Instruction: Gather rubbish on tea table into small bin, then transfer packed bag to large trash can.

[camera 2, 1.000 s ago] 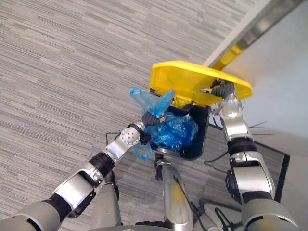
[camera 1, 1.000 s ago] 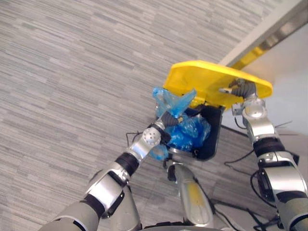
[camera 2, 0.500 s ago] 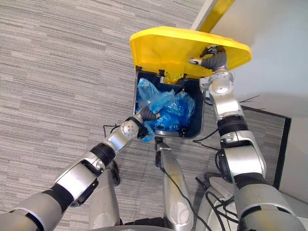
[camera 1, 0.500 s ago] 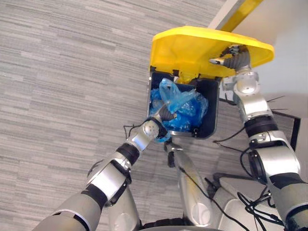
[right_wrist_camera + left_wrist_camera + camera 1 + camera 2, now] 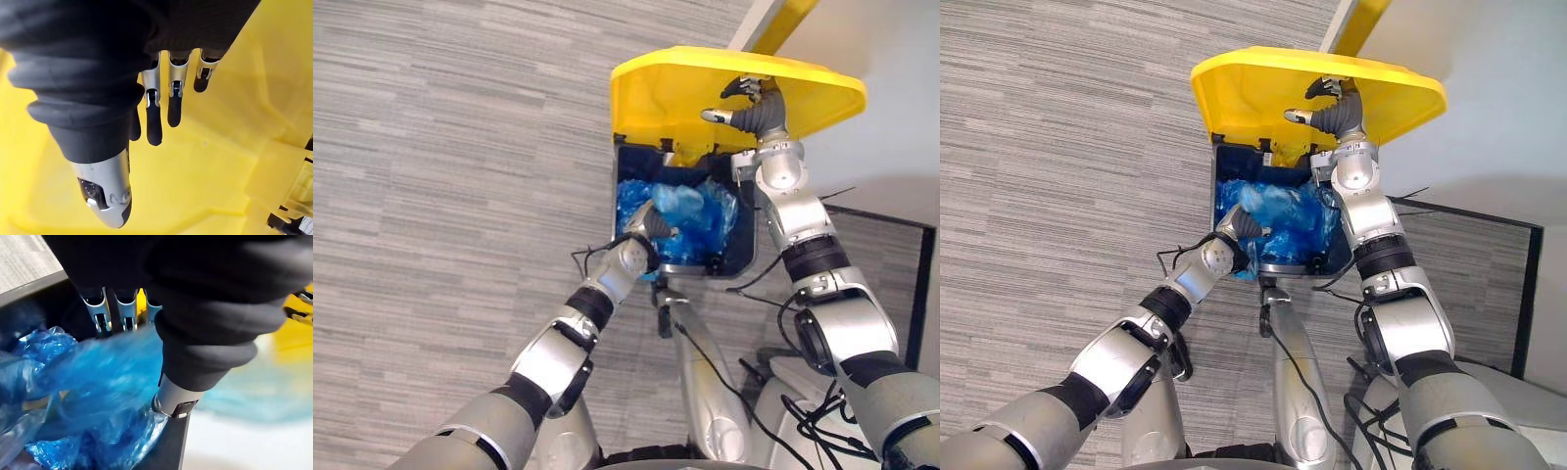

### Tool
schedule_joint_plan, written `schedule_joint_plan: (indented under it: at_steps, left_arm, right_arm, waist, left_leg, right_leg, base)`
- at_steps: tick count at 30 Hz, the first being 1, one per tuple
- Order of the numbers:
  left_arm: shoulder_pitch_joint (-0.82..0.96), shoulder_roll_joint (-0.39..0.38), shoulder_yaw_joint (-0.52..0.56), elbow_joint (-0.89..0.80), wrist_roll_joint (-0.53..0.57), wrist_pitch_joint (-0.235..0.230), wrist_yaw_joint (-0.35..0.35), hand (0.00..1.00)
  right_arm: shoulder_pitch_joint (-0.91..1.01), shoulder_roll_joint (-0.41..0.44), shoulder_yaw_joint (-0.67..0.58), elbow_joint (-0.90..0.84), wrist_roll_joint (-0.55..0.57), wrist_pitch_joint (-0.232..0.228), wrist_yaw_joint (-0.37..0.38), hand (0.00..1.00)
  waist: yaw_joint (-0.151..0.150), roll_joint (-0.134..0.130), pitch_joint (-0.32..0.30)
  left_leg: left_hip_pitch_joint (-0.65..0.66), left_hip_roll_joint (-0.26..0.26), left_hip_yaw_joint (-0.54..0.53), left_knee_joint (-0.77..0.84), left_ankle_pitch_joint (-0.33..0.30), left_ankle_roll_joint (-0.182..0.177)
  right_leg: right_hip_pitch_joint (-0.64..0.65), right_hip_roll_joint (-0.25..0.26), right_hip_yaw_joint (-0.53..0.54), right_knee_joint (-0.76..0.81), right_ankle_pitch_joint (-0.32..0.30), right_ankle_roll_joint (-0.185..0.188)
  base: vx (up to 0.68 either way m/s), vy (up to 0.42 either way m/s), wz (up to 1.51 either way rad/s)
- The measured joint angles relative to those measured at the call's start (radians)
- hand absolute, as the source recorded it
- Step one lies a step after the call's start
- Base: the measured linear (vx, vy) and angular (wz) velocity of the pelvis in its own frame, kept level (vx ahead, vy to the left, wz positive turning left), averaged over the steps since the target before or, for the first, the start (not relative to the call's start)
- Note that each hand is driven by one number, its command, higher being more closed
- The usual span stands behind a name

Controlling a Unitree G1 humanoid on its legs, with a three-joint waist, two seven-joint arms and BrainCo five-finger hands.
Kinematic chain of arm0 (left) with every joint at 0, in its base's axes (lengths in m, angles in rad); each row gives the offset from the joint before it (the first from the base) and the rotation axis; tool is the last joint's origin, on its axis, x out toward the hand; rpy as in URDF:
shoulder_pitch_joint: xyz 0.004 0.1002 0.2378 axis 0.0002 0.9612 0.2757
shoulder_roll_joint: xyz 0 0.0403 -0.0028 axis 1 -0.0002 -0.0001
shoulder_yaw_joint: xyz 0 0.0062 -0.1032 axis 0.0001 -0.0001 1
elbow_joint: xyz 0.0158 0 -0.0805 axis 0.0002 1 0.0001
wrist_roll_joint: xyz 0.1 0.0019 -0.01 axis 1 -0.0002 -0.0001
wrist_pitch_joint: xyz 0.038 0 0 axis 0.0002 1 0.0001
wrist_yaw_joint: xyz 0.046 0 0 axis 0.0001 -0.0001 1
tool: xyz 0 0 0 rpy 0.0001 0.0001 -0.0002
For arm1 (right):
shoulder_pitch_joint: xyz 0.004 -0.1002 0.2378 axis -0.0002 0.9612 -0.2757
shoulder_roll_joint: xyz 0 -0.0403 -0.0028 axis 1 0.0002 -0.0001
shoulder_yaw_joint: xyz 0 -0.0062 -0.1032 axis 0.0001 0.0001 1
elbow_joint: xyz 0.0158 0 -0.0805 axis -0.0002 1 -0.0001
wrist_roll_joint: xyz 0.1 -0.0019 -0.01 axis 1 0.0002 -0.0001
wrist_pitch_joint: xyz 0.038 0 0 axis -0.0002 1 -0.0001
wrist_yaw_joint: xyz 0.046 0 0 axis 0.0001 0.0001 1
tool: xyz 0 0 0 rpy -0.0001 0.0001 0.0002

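Our right hand (image 5: 168, 73) held up to the underside of the yellow lid (image 5: 230, 142).
We see our fingers (image 5: 153, 122) straight and close side by side, their dark tips lying over the smooth yellow surface that spreads behind them on every side; we cannot tell whether the tips touch it. Our thumb (image 5: 105, 196) stands apart from the fingers, straight too, and closes on nothing. Past the fingertips, on the side away from the thumb, a raised yellow block (image 5: 281, 176) stands out of the lid, with a small dark part (image 5: 288, 224) just beside it.
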Motion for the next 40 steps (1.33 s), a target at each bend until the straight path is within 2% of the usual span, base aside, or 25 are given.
schedule_joint_plan:
  at_steps: [5, 8, 10, 14, 15, 19, 21, 22, 24, 26, 27, 28, 29, 30, 31, 32, 33, 34, 35, 36, 37, 38, 39, 40]
  left_arm:
    - [0.008, 0.045, -0.013, -0.019, -0.022, -0.004, -0.002, 0.00]
    - [0.097, 0.122, 0.024, -0.143, -0.134, -0.027, 0.024, 0.00]
    - [0.181, 0.163, 0.064, -0.222, -0.205, -0.051, 0.032, 0.00]
    - [0.459, 0.263, 0.218, -0.368, -0.368, -0.086, 0.035, 0.00]
    - [0.552, 0.274, 0.272, -0.389, -0.421, -0.095, 0.020, 0.00]
    - [0.764, 0.308, 0.441, -0.417, -0.508, -0.114, -0.028, 0.00]
    - [0.858, 0.311, 0.556, -0.415, -0.536, -0.115, -0.035, 0.00]
    - [0.878, 0.310, 0.578, -0.413, -0.543, -0.115, -0.040, 0.00]
    - [0.967, 0.302, 0.668, -0.393, -0.544, -0.112, -0.051, 0.00]
    - [1.038, 0.287, 0.715, -0.388, -0.544, -0.104, -0.053, 0.00]
    - [1.056, 0.278, 0.727, -0.388, -0.545, -0.100, -0.054, 0.00]
    - [1.093, 0.259, 0.754, -0.386, -0.556, -0.097, -0.057, 0.00]
    - [1.126, 0.241, 0.780, -0.377, -0.570, -0.086, -0.067, 0.00]
    - [1.142, 0.232, 0.791, -0.377, -0.574, -0.081, -0.070, 0.00]
    - [1.175, 0.222, 0.798, -0.377, -0.582, -0.077, -0.072, 0.00]
    - [1.198, 0.217, 0.797, -0.378, -0.584, -0.076, -0.075, 0.00]
    - [1.217, 0.208, 0.797, -0.379, -0.583, -0.074, -0.086, 0.00]
    - [1.217, 0.183, 0.794, -0.372, -0.584, -0.059, -0.109, 0.00]
    - [1.217, 0.176, 0.794, -0.372, -0.585, -0.058, -0.113, 0.00]
    - [1.227, 0.160, 0.789, -0.381, -0.585, -0.063, -0.116, 0.00]
    - [1.231, 0.159, 0.787, -0.385, -0.586, -0.069, -0.116, 0.00]
    - [1.209, 0.158, 0.779, -0.364, -0.587, -0.071, -0.116, 0.00]
    - [1.194, 0.142, 0.766, -0.345, -0.588, -0.069, -0.118, 0.00]
    - [1.191, 0.138, 0.756, -0.340, -0.589, -0.071, -0.120, 0.00]
  right_arm:
    - [0.087, -0.027, 0.000, -0.064, -0.014, -0.029, 0.001, 0.00]
    - [0.180, -0.064, -0.004, -0.070, -0.029, -0.036, 0.002, 0.00]
    - [0.273, -0.091, -0.044, -0.106, -0.049, -0.038, 0.005, 0.00]
    - [0.500, -0.105, -0.134, -0.179, -0.058, -0.038, 0.027, 0.00]
    - [0.573, -0.105, -0.154, -0.185, -0.064, -0.039, 0.036, 0.00]
    - [0.755, -0.100, -0.200, -0.206, -0.094, -0.039, 0.087, 0.00]
    - [0.828, -0.088, -0.201, -0.227, -0.097, -0.040, 0.114, 0.00]
    - [0.844, -0.083, -0.204, -0.231, -0.097, -0.040, 0.119, 0.00]
    - [0.879, -0.040, -0.223, -0.242, -0.099, -0.040, 0.153, 0.00]
    - [0.916, -0.027, -0.223, -0.255, -0.116, -0.043, 0.175, 0.00]
    - [0.927, -0.026, -0.223, -0.256, -0.122, -0.045, 0.180, 0.00]
    - [0.953, -0.015, -0.222, -0.256, -0.132, -0.047, 0.191, 0.00]
    - [0.994, 0.001, -0.220, -0.255, -0.138, -0.047, 0.211, 0.00]
    - [1.015, 0.011, -0.221, -0.255, -0.139, -0.047, 0.221, 0.00]
    - [1.070, 0.037, -0.220, -0.247, -0.147, -0.047, 0.230, 0.00]
    - [1.112, 0.054, -0.220, -0.240, -0.161, -0.047, 0.240, 0.00]
    - [1.165, 0.071, -0.219, -0.228, -0.177, -0.051, 0.247, 0.00]
    - [1.201, 0.077, -0.228, -0.182, -0.203, -0.059, 0.247, 0.00]
    - [1.206, 0.080, -0.230, -0.170, -0.208, -0.059, 0.246, 0.00]
    - [1.229, 0.091, -0.234, -0.160, -0.218, -0.058, 0.245, 0.00]
    - [1.246, 0.098, -0.236, -0.161, -0.219, -0.062, 0.244, 0.00]
    - [1.269, 0.101, -0.239, -0.133, -0.219, -0.066, 0.242, 0.00]
    - [1.253, 0.092, -0.242, -0.084, -0.219, -0.063, 0.241, 0.00]
    - [1.246, 0.089, -0.246, -0.064, -0.219, -0.062, 0.239, 0.00]
  waist:
    - [0.003, 0.000, 0.000]
    - [0.008, 0.005, -0.005]
    - [0.028, 0.017, -0.015]
    - [0.031, 0.036, -0.045]
    - [0.036, 0.045, -0.080]
    - [0.059, 0.059, -0.130]
    - [0.080, 0.056, -0.135]
    - [0.083, 0.053, -0.137]
    - [0.102, 0.033, -0.152]
    - [0.117, 0.020, -0.157]
    - [0.118, 0.020, -0.158]
    - [0.130, 0.010, -0.160]
    - [0.130, 0.011, -0.163]
    - [0.124, -0.004, -0.172]
    - [0.110, -0.004, -0.180]
    - [0.102, -0.015, -0.197]
    - [0.089, -0.032, -0.215]
    - [0.085, -0.028, -0.226]
    - [0.087, -0.019, -0.230]
    - [0.097, 0.004, -0.252]
    - [0.090, -0.015, -0.263]
    - [0.087, -0.040, -0.285]
    - [0.088, -0.004, -0.293]
    - [0.089, 0.012, -0.305]
  left_leg:
    - [0.033, -0.017, -0.019, -0.041, 0.035, -0.010]
    - [0.088, -0.034, -0.039, -0.091, 0.057, -0.014]
    - [0.117, -0.037, -0.049, -0.122, 0.072, -0.014]
    - [0.216, -0.055, -0.068, -0.205, 0.106, -0.012]
    - [0.235, -0.056, -0.068, -0.219, 0.106, -0.012]
    - [0.331, -0.058, -0.074, -0.238, 0.103, -0.007]
    - [0.377, -0.062, -0.067, -0.218, 0.091, 0.011]
    - [0.387, -0.066, -0.062, -0.214, 0.088, 0.015]
    - [0.410, -0.090, -0.022, -0.188, 0.074, 0.040]
    - [0.414, -0.102, 0.029, -0.162, 0.068, 0.062]
    - [0.413, -0.101, 0.044, -0.166, 0.071, 0.072]
    - [0.420, -0.092, 0.094, -0.174, 0.081, 0.091]
    - [0.414, -0.092, 0.122, -0.175, 0.083, 0.100]
    - [0.416, -0.090, 0.125, -0.178, 0.085, 0.105]
    - [0.422, -0.090, 0.124, -0.209, 0.103, 0.106]
    - [0.431, -0.090, 0.124, -0.241, 0.125, 0.101]
    - [0.427, -0.090, 0.119, -0.257, 0.137, 0.090]
    - [0.403, -0.084, 0.101, -0.284, 0.148, 0.066]
    - [0.402, -0.078, 0.096, -0.304, 0.157, 0.061]
    - [0.405, -0.056, 0.099, -0.390, 0.212, 0.061]
    - [0.405, -0.065, 0.115, -0.414, 0.241, 0.060]
    - [0.401, -0.095, 0.128, -0.450, 0.273, 0.050]
    - [0.396, -0.079, 0.121, -0.481, 0.293, 0.049]
    - [0.397, -0.077, 0.109, -0.513, 0.305, 0.051]
  right_leg:
    - [0.031, -0.012, -0.016, -0.003, -0.006, -0.002]
    - [0.085, -0.022, -0.038, -0.008, -0.023, 0.002]
    - [0.112, -0.022, -0.048, -0.018, -0.028, 0.000]
    - [0.202, -0.042, -0.082, -0.016, -0.061, 0.003]
    - [0.221, -0.044, -0.086, -0.016, -0.071, 0.006]
    - [0.321, -0.043, -0.096, -0.018, -0.094, 0.025]
    - [0.374, -0.044, -0.088, -0.030, -0.091, 0.031]
    - [0.381, -0.044, -0.085, -0.036, -0.087, 0.036]
    - [0.382, -0.058, -0.048, -0.048, -0.057, 0.064]
    - [0.387, -0.060, -0.013, -0.111, -0.020, 0.089]
    - [0.394, -0.076, -0.036, -0.127, -0.020, 0.090]
    - [0.358, -0.128, -0.093, -0.046, -0.048, 0.073]
    - [0.318, -0.156, -0.099, 0.130, -0.072, 0.028]
    - [0.311, -0.164, -0.097, 0.216, -0.083, 0.018]
    - [0.318, -0.166, -0.095, 0.367, -0.120, 0.002]
    - [0.342, -0.165, -0.093, 0.446, -0.138, -0.013]
    - [0.396, -0.164, -0.081, 0.466, -0.143, -0.003]
    - [0.424, -0.110, -0.097, 0.357, -0.152, 0.031]
    - [0.436, -0.088, -0.094, 0.311, -0.152, 0.036]
    - [0.472, -0.054, -0.099, 0.205, -0.201, 0.041]
    - [0.486, -0.071, -0.106, 0.196, -0.224, 0.040]
    - [0.535, -0.062, -0.102, 0.026, -0.279, 0.032]
    - [0.540, -0.024, -0.104, -0.040, -0.229, 0.024]
    - [0.544, -0.004, -0.101, -0.087, -0.203, 0.018]
  base:
    - [0.00, -0.022, 0.14]
    - [0.03, -0.025, 0.25]
    - [0.05, -0.020, 0.18]
    - [0.07, -0.015, 0.26]
    - [0.07, 0.001, 0.16]
    - [0.05, 0.019, 0.11]
    - [-0.03, 0.050, -0.07]
    - [-0.07, 0.066, -0.21]
    - [-0.07, 0.092, -0.44]
    - [-0.12, 0.126, -0.65]
    - [-0.21, 0.137, -0.80]
    - [-0.27, 0.101, -0.74]
    - [-0.28, 0.074, -0.67]
    - [-0.23, 0.018, -0.30]
    - [-0.12, -0.063, -0.03]
    - [-0.04, -0.136, 0.03]
    - [-0.06, -0.192, -0.16]
    - [-0.04, -0.135, -0.21]
    - [-0.10, -0.124, -0.47]
    - [-0.03, -0.096, -0.34]
    - [0.00, -0.221, -0.43]
    - [0.02, -0.200, -0.32]
    - [0.03, -0.157, -0.41]
    - [-0.01, -0.033, -0.27]
